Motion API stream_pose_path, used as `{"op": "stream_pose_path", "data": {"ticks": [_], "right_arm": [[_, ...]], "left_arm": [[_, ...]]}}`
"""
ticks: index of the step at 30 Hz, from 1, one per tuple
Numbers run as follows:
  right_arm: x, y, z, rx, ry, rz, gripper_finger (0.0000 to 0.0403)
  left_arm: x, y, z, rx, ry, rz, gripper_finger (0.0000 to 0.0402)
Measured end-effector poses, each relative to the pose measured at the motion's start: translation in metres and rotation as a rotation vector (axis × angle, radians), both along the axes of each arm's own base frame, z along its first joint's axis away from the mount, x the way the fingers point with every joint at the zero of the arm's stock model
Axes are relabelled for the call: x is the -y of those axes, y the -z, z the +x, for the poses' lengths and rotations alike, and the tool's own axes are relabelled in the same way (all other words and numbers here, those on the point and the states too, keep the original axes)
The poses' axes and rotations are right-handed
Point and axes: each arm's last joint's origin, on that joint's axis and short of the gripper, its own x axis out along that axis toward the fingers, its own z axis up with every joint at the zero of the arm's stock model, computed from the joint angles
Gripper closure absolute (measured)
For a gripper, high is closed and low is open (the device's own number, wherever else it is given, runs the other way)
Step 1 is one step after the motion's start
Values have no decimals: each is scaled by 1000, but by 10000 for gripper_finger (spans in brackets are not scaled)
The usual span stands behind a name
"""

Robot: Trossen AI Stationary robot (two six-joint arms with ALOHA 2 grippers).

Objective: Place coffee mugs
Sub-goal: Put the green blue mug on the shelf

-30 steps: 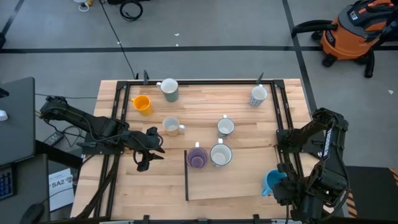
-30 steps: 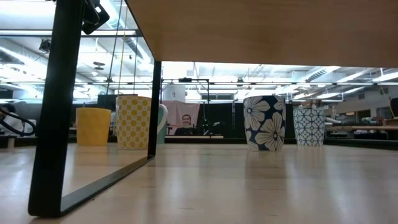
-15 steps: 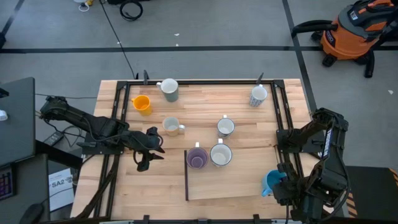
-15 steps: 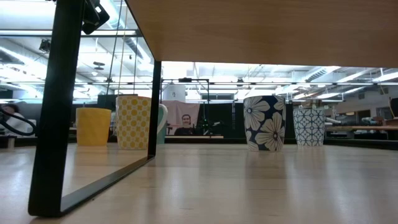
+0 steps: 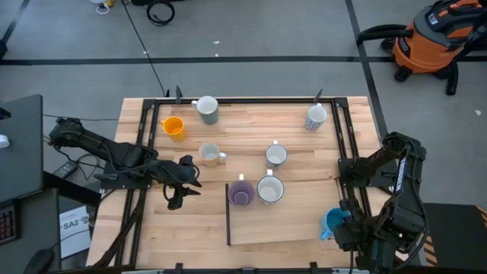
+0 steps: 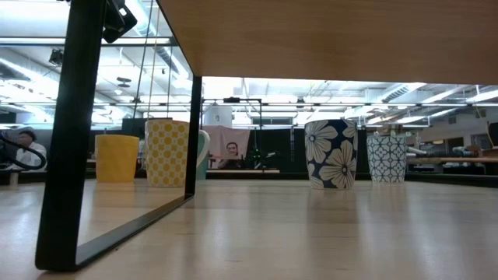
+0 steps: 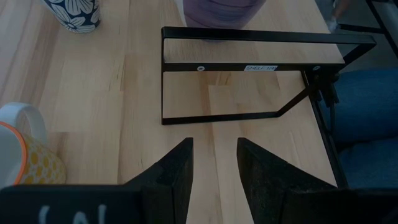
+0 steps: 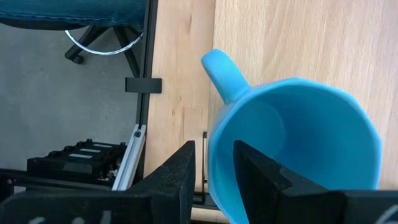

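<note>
- nothing on the table has shifted since the earlier frame; only a person far behind it, in the low view, has moved.
- right gripper (image 8: 211, 163) at 4 o'clock pinches the blue mug (image 5: 332, 221) by its rim, one finger inside, over the table (image 5: 289, 122) edge.
- left gripper (image 7: 214, 163) at 9 o'clock, jaws slightly parted, holds nothing.
- purple mug (image 5: 242, 193) and a white mug (image 5: 269, 189) sit on the shelf (image 5: 283, 228); orange mug (image 5: 173, 127) and four others remain, so most is left.

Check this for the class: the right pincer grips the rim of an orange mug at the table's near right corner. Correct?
Not quite: the mug is blue, not orange, as the right wrist view shows. The right pincer does grip its rim at the table's near right corner.
</note>
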Motion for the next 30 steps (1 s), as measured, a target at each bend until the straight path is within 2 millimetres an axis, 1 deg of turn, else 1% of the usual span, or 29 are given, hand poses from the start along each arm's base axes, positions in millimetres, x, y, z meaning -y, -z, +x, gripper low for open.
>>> {"op": "stream_pose_path", "data": {"ticks": [19, 30], "right_arm": [[2, -2, -1, 2, 1, 3, 288], [15, -32, -8, 55, -3, 100, 288]], "left_arm": [[0, 0, 0, 0, 0, 0, 271], [0, 0, 0, 0, 0, 0, 271]]}}
